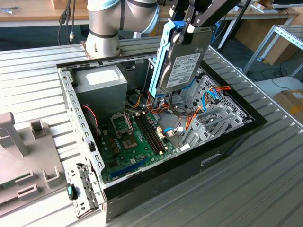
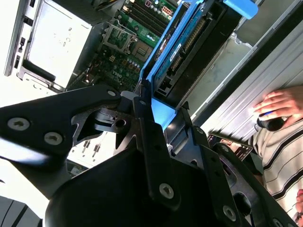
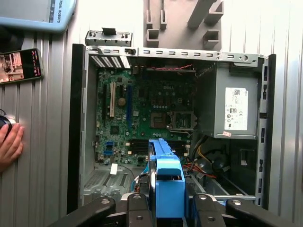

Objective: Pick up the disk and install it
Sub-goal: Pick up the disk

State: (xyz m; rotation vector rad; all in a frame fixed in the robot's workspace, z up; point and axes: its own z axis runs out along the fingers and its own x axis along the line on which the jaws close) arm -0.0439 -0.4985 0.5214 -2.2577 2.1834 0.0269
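Holding the disk (image 1: 183,66) by its upper end, my gripper (image 1: 183,27) is clamped on it above the open computer case (image 1: 222,142). The disk hangs on edge below the gripper, tilted a little, with its label toward the exterior view's right and its blue carrier rail (image 1: 158,61) toward the exterior view's left. Its lower end is near the cables (image 1: 189,118) beside the motherboard (image 1: 128,142); I cannot tell whether it touches them. In the first wrist view the blue rail sits between my jaws, and a person's hand (image 3: 10,144) rests on the table (image 3: 47,142) beside the case.
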